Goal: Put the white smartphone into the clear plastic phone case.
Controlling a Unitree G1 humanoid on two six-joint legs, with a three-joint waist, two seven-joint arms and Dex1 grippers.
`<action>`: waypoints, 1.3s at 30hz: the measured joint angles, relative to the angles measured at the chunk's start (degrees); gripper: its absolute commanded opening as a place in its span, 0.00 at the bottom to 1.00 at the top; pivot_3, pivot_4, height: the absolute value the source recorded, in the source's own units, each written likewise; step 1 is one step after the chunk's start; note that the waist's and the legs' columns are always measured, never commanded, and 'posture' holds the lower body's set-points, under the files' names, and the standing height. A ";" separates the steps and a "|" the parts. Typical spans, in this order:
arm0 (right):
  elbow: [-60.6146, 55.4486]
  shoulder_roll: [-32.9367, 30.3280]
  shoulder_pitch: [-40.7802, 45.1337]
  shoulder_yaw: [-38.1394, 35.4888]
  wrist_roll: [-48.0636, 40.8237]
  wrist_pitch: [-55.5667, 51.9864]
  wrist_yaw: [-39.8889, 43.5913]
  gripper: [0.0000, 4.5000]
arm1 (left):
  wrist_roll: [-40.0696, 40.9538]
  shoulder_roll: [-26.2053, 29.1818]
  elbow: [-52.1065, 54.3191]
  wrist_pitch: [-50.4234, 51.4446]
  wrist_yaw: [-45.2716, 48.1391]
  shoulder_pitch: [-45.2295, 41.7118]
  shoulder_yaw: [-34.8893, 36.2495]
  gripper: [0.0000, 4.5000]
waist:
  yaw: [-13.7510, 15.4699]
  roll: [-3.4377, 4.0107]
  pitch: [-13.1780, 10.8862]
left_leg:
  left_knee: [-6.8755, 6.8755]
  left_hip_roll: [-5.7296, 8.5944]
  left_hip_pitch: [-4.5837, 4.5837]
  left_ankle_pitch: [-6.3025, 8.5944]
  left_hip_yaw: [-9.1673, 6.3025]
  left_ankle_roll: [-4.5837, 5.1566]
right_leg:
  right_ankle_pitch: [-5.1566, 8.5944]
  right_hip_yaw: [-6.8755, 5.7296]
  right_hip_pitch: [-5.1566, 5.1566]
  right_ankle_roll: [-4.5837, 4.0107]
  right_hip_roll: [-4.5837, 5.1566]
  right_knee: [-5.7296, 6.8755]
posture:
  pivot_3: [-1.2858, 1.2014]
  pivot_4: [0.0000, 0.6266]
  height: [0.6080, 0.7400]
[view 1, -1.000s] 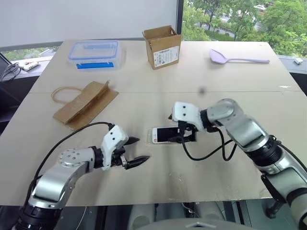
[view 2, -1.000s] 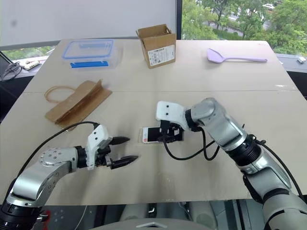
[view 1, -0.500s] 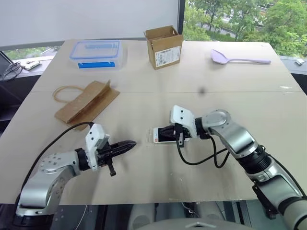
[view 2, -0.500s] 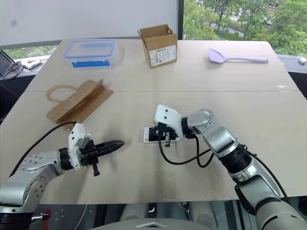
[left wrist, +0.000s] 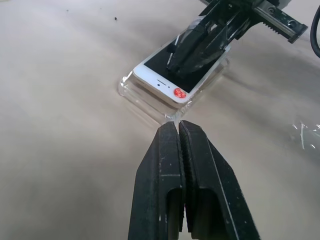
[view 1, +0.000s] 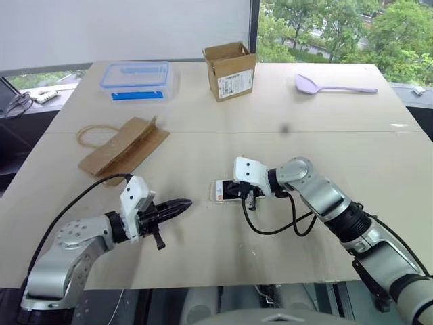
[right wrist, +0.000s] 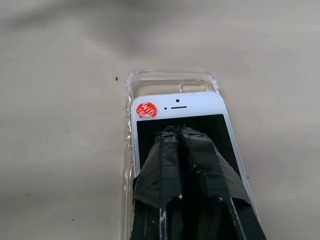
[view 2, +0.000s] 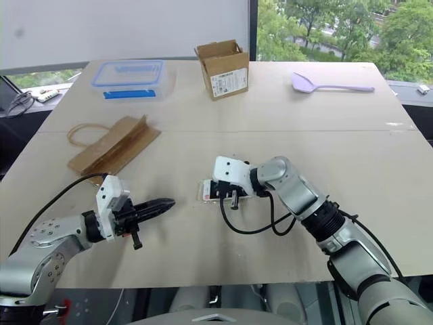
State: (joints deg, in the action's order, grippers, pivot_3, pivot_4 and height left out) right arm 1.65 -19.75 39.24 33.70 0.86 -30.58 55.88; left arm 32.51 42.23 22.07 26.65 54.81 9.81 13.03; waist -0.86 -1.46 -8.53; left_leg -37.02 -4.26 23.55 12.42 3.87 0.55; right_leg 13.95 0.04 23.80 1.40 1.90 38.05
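Head views: on the tabletop (view 1: 203,135) the phone (view 1: 227,191) lies flat near the middle, screen up, resting on the case (view 1: 218,197), whose clear edge shows past the phone's end on the robot's left. The right pincer (view 1: 246,194) comes in from the right, its black fingers pressed together with the tips down on the phone's screen, gripping nothing. The left pincer (view 1: 177,204) sits to the left of the phone, apart from it, pointing towards it, fingers closed together and empty. Farther back lie a flattened paper bag (view 1: 122,143) on the left, a clear box (view 1: 136,78) with a blue lid, an open carton (view 1: 230,70) and a lilac spoon (view 1: 331,84) on the right.

Left wrist view: the left pincer's (left wrist: 178,126) two fingers (left wrist: 160,170) meet with no gap. Beyond the tips, the phone (left wrist: 165,82) lies in the case (left wrist: 145,102) with its white end and a red sticker (left wrist: 180,93) towards the camera. That end sits raised above the case's rim. The right pincer (left wrist: 200,42) lies on the dark screen.

Right wrist view: the right pincer's (right wrist: 177,129) fingers (right wrist: 160,165) are closed and rest on the black screen. The phone's (right wrist: 220,122) white end, with the sticker (right wrist: 146,109), stops short of the case's (right wrist: 170,79) rounded end, so clear plastic shows beyond it and along one side.
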 measured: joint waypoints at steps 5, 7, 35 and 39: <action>0.36 0.06 -0.20 0.88 0.99 -0.65 0.76 0.00 | -0.33 -0.05 0.00 -0.76 -0.05 0.74 0.00 0.01 | 0.06 0.05 0.68 | 0.02 0.00 -0.11 0.00 0.06 -0.01 | 0.00 0.01 -0.09 -0.01 0.09 -0.02 | 0.52 0.24 1.00; 0.39 0.55 -0.31 0.87 0.87 -1.71 1.49 0.00 | -0.39 -0.05 0.00 -0.93 -0.01 0.91 0.00 0.01 | 0.05 0.07 0.91 | 0.11 0.01 -0.18 0.00 0.12 -0.01 | 0.00 0.07 -0.10 -0.02 0.12 -0.05 | 0.52 0.24 1.00; -4.63 2.83 -7.46 -7.77 -11.43 -16.26 0.69 0.00 | -4.47 -1.30 -10.01 -9.73 5.08 -1.59 -3.14 0.01 | 0.08 0.08 1.31 | 0.86 0.04 -0.39 0.17 0.32 -0.26 | 0.05 0.55 0.06 -0.06 0.69 -0.48 | 0.52 0.24 1.00; -9.50 2.00 -9.48 -12.64 -14.93 -20.40 -1.93 0.00 | -5.58 -1.88 -11.63 -10.71 4.91 -2.78 -4.12 0.01 | 0.13 0.11 1.01 | 0.71 0.07 0.47 0.00 0.25 0.02 | 0.02 0.47 0.84 -0.07 0.40 -0.25 | 0.52 0.24 1.00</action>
State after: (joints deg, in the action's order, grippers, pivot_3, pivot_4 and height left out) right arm -7.85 -17.75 29.76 21.06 -14.07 -50.98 53.94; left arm 26.93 40.35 10.44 15.94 59.71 7.03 8.91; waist -0.73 -1.35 -7.52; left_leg -36.31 -4.19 24.01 12.42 4.13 0.57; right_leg 13.97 0.51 24.64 1.33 2.30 37.80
